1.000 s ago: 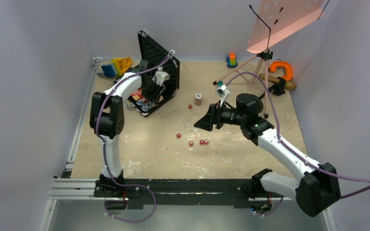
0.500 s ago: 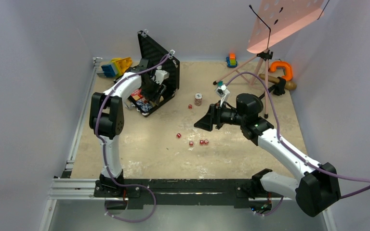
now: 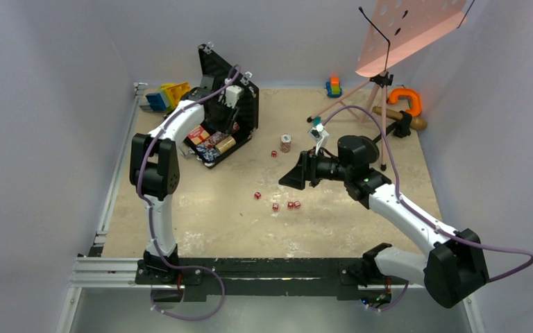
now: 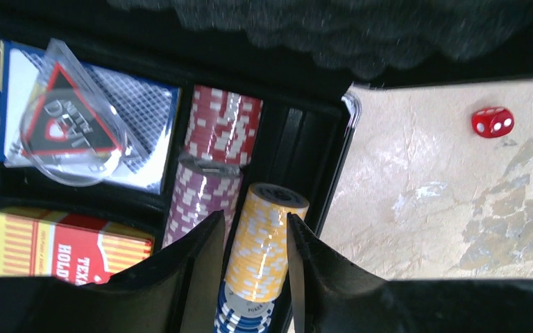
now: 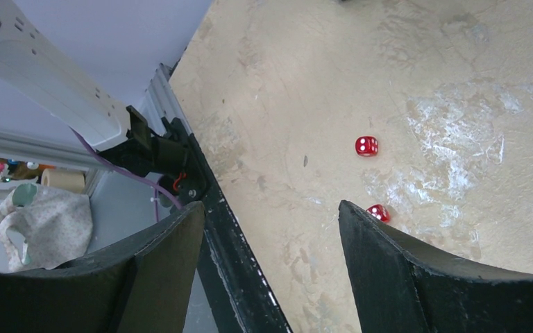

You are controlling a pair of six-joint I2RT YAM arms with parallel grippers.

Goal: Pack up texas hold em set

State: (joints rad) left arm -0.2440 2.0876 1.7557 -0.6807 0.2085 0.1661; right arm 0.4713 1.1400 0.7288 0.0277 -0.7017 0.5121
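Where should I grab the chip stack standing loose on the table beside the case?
Take the chip stack by its round side, near the bottom, coming down from above. It seems to stand upright as a short column, so jaws on opposite sides should hold the chips together. Mind the die close by.

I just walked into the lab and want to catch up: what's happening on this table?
Packing is underway. The left gripper reaches into the open black briefcase, its jaws empty above a yellow chip stack lying inside. The right gripper hovers open and empty over the table, where red dice and one small chip stack are not yet packed.
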